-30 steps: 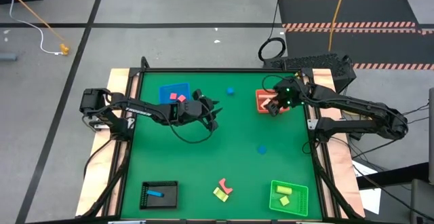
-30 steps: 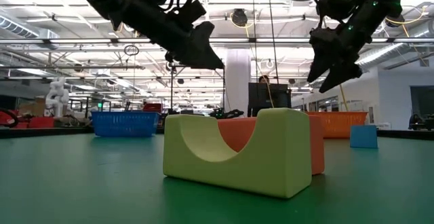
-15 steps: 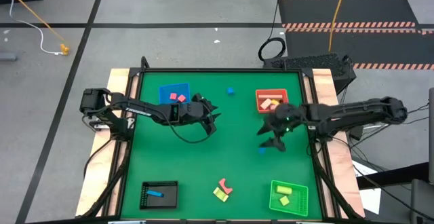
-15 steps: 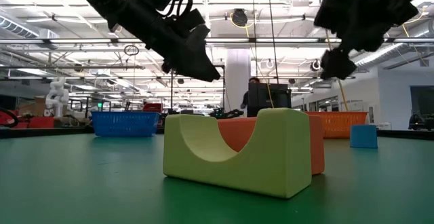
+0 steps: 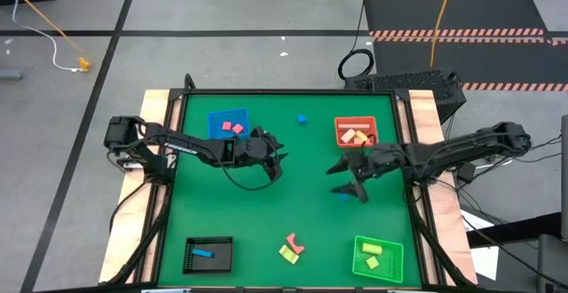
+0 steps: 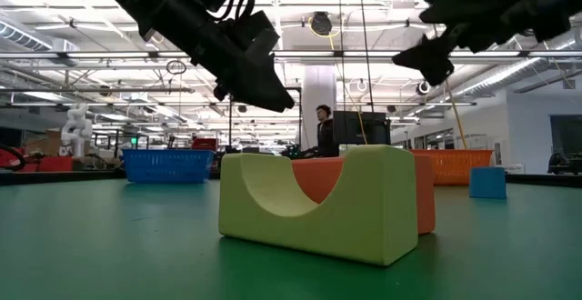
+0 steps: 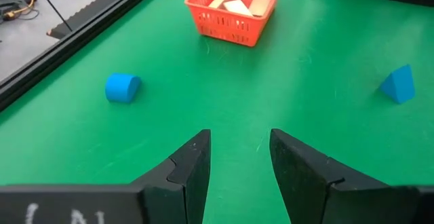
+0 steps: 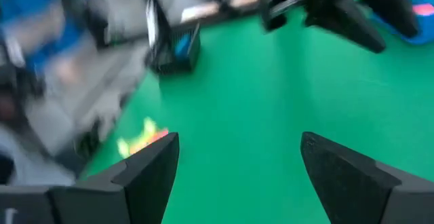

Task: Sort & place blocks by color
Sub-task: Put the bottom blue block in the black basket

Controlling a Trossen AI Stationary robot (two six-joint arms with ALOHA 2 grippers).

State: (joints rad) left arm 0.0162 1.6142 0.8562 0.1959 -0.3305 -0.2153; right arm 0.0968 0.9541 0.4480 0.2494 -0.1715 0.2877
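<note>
The right gripper (image 5: 348, 179) hangs above the green table (image 5: 266, 213), right of the middle, with its fingers spread wide and nothing between them. Just beside it on the near side lies a small blue block (image 5: 343, 196) on the mat. The red tray (image 5: 356, 133) stands a little farther away, on the right of the table, and holds several cream-tan blocks (image 5: 353, 136).

The left gripper (image 5: 277, 158) hangs over the table left of the middle, near the blue tray (image 5: 227, 122). Its fingers (image 7: 188, 173) stand narrowly apart and they hold nothing. The blue tray contains two pink-red blocks (image 5: 232, 127). In the left wrist view a blue cylinder (image 7: 123, 88) lies on the mat, well apart from the red tray, and a blue wedge-shaped block (image 7: 399, 85) lies at the other side.

Another small blue block (image 5: 302, 118) rests at the far edge of the table, between the blue tray and the red tray. At the near edge, a yellow arch block (image 5: 288, 254) and a pink-red block (image 5: 295, 242) lie touching each other. In the low view the yellow arch stands in front and the pink-red block is partly hidden behind it. The black tray (image 5: 209, 255) in the near left corner holds one blue bar (image 5: 203, 254). The green tray (image 5: 378, 259) in the near right corner holds two yellow blocks (image 5: 373, 250).

A person (image 6: 323, 129) stands in the room far behind the table.
</note>
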